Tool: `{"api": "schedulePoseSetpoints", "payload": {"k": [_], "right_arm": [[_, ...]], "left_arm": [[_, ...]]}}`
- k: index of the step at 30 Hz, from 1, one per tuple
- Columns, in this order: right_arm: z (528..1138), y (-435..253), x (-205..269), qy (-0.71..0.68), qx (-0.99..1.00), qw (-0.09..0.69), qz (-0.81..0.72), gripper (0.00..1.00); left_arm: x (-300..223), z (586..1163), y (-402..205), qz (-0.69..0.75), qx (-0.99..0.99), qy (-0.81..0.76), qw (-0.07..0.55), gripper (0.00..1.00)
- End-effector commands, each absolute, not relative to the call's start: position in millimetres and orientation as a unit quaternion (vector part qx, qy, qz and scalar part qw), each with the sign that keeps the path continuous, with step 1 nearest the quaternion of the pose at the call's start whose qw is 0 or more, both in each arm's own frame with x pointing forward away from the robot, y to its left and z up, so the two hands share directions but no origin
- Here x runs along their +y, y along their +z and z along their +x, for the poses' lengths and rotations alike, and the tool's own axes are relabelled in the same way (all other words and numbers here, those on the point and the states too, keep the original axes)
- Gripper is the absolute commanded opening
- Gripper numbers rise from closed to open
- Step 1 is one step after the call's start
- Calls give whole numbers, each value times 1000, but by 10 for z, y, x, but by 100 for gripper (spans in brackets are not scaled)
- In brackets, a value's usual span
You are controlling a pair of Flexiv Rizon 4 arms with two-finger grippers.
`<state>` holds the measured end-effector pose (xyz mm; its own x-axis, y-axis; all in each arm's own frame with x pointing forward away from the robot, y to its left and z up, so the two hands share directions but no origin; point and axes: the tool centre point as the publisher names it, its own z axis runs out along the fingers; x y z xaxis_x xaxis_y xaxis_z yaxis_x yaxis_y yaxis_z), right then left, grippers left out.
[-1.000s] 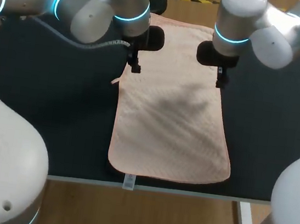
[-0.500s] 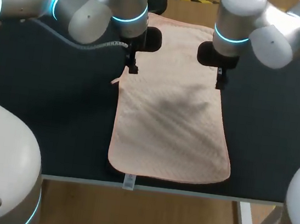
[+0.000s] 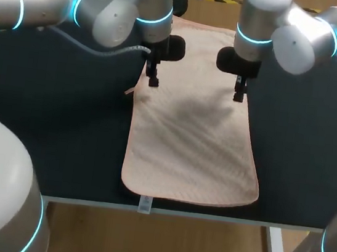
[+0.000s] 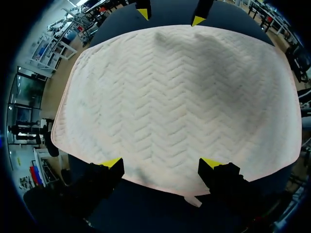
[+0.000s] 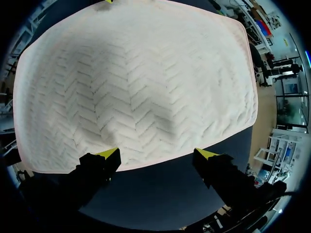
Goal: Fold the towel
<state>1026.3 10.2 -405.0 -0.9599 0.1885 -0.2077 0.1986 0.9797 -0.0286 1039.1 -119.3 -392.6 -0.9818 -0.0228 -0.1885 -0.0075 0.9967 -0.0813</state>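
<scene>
Lying flat and unfolded, the pale pink quilted towel with a herringbone weave [image 3: 194, 142] is stretching lengthwise along the middle of the dark matte surface [image 3: 45, 116]. Its near short edge is reaching the front rim, where a small white sewn-in label [image 3: 144, 205] is hanging over. Being spread this way is leaving both long edges free to be pinched, which, I judge, is why the arms are standing where they are. The left arm [image 3: 109, 6] is coming in from its own side and pointing straight down over the towel's left long edge, in the far half. The left jaws are standing open and empty, their yellow fingertips [image 4: 112, 163] hovering wide apart right at that edge. The right arm [image 3: 293, 30] is mirroring this pose over the right long edge. The right jaws are likewise standing open, gripping nothing, with their fingertips [image 5: 109, 154] poised at the hem. No fold is showing yet; the pair seem to be lining up for a matched grasp.
</scene>
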Motion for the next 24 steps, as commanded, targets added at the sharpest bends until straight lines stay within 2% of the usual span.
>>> {"api": "schedulePoseSetpoints", "payload": {"k": [1,24], "right_arm": [[10302,-4107,61,-29,990,96,98,100],[10366,-4383,44,-22,994,60,94,100]], "left_arm": [[-1186,10505,-4052,-7,996,-41,77,100],[-1171,10387,-4353,-7,999,-35,37,100]]}}
